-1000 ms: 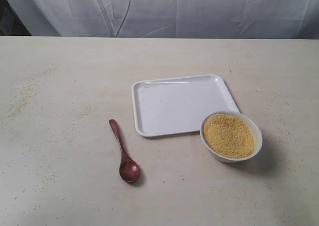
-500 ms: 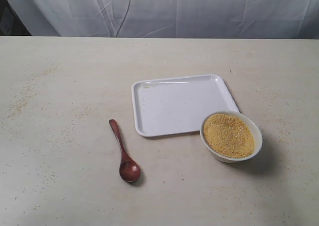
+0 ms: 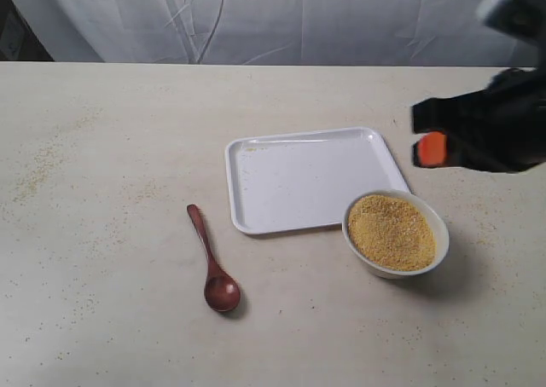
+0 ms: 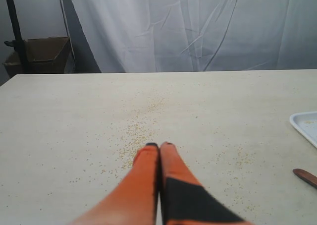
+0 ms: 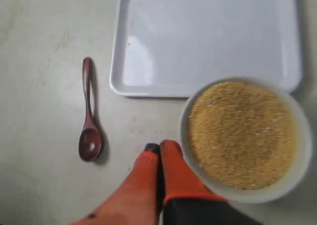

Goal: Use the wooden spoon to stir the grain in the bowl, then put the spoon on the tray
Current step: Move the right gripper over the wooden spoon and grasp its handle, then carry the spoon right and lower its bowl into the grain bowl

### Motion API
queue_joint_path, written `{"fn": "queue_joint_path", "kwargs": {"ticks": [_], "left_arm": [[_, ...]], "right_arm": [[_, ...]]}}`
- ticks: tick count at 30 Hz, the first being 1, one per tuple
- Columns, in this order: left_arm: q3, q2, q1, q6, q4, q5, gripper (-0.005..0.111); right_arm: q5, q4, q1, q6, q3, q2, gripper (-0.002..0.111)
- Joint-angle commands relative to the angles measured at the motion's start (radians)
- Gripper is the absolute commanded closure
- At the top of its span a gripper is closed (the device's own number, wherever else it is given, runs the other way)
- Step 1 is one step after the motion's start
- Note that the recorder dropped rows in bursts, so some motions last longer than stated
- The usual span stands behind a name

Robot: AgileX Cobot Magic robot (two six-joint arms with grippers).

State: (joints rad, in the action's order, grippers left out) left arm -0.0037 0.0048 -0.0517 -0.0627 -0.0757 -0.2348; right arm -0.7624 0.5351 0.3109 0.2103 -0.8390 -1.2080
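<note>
The dark wooden spoon (image 3: pixel 209 255) lies on the table left of the white tray (image 3: pixel 311 178), its oval bowl toward the near edge. The small white bowl (image 3: pixel 437 225) holding yellow grain (image 3: pixel 392 231) stands at the tray's near right corner. My right gripper (image 3: pixel 431 148) hangs in the air above the bowl's far side, blurred. In the right wrist view the right gripper (image 5: pixel 159 146) is shut and empty, with the spoon (image 5: pixel 90 116), tray (image 5: pixel 208 36) and grain (image 5: pixel 242 133) below. My left gripper (image 4: pixel 159 145) is shut and empty over bare table.
Loose grains are scattered over the table (image 3: pixel 51 161), mostly at the left. A white cloth hangs behind the table's far edge. The left wrist view catches a tray corner (image 4: pixel 304 126) and the spoon's end (image 4: pixel 304 176).
My right arm has come into the exterior view from the right and now hovers above the bowl. The spoon, bowl and tray have not moved.
</note>
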Motion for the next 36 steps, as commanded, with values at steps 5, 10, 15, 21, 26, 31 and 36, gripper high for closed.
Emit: {"fn": "queue_joint_path", "kwargs": {"ticks": [5,10,15,21,26,31,36], "left_arm": [[0.004,-0.005,0.001,-0.003,-0.003,0.004,0.107],[0.004,-0.005,0.001,-0.003,-0.003,0.004,0.107],[0.004,-0.005,0.001,-0.003,-0.003,0.004,0.107],[0.004,-0.005,0.001,-0.003,-0.003,0.004,0.107],[0.004,-0.005,0.001,-0.003,-0.003,0.004,0.107],[0.004,-0.005,0.001,-0.003,-0.003,0.004,0.107],[0.004,-0.005,0.001,-0.003,-0.003,0.004,0.107]], "right_arm": [[0.061,-0.334,0.414,-0.288,-0.265,-0.38,0.109],[0.067,-0.43,0.551,-0.387,-0.472,-0.621,0.103],[0.065,-0.492,0.598,-0.455,-0.645,-0.816,0.071],[0.042,-0.547,0.6,-0.515,-0.763,-0.946,0.066],[0.035,-0.657,0.6,-0.597,-0.778,-1.0,0.066],[0.036,-0.661,0.6,-0.608,-0.778,-1.032,0.066],[0.036,-0.639,0.607,-0.606,-0.778,-1.043,0.072]]}}
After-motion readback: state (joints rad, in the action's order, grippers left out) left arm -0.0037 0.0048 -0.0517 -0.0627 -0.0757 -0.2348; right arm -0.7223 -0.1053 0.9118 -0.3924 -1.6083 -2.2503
